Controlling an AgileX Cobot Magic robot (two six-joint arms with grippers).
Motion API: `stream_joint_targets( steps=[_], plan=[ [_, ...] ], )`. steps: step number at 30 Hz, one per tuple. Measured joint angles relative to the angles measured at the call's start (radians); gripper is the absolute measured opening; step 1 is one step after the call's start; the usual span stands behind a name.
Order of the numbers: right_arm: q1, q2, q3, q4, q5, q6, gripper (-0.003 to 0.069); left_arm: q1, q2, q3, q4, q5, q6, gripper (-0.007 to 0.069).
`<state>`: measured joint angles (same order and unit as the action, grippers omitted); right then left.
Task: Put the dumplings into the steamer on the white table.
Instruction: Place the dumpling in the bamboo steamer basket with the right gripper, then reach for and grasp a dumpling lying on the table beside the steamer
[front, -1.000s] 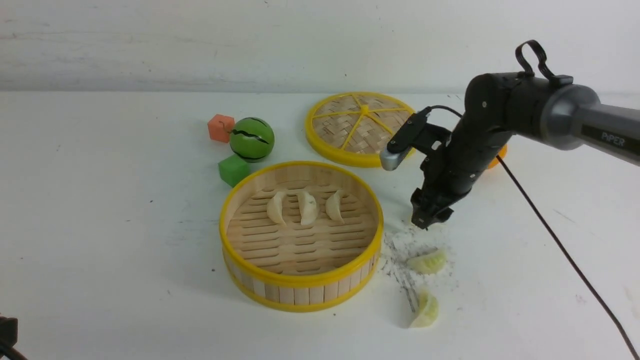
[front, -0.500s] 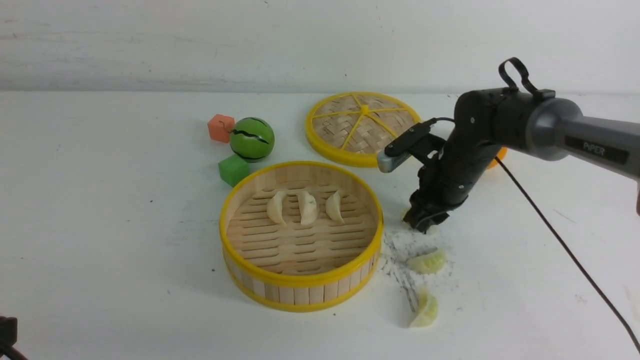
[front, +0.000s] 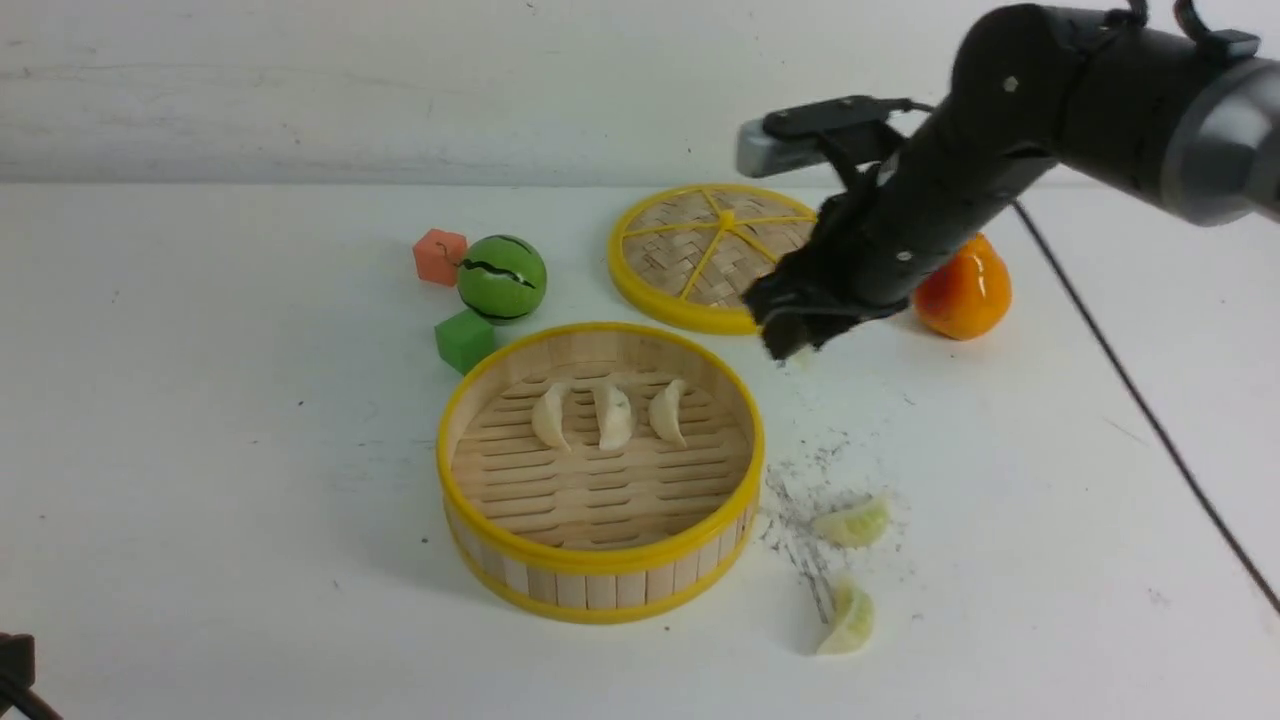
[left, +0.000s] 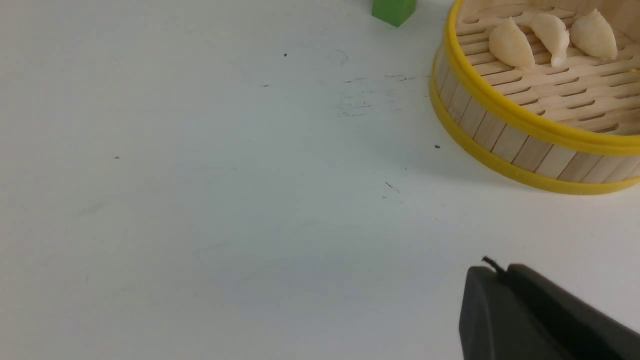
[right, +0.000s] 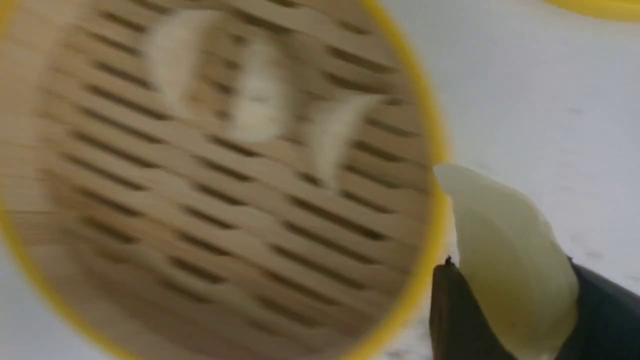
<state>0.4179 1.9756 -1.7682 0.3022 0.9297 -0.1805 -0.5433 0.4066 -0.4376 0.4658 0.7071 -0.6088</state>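
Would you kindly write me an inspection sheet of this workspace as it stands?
Surface: white table, dark scuffs right of the steamer.
Job's things: steamer holds three cream dumplings; two green dumplings lie on the table beside it.
Clutter: woven lid, toy watermelon, orange cube, green cube, orange fruit.
Grippers: right claw raised, shut on a third green dumpling; left claw shut, high over the table.
Cables: black cable crosses the table's right side.
Surroundings: plain pale wall.
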Motion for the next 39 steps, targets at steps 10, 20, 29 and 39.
stream_joint_targets(
  steps=[10,20,29,39],
  plan=[
    [0.233,0.169,0.000,-0.051,-0.133,0.221,0.0246,0.000,-0.013,0.000,-0.009,0.000,-0.040,0.0020],
    [0.241,0.200,0.000,-0.080,-0.215,0.324,0.0281,0.000,-0.137,0.000,-0.011,0.051,-0.047,0.0029],
    [0.241,0.200,0.000,-0.028,-0.217,0.324,0.0432,0.000,-0.195,0.000,-0.011,0.073,-0.047,0.0039],
    [0.212,0.038,-0.080,-0.279,0.091,0.309,0.0443,0.000,-0.195,0.000,-0.011,0.075,-0.047,0.0039]
  ],
)
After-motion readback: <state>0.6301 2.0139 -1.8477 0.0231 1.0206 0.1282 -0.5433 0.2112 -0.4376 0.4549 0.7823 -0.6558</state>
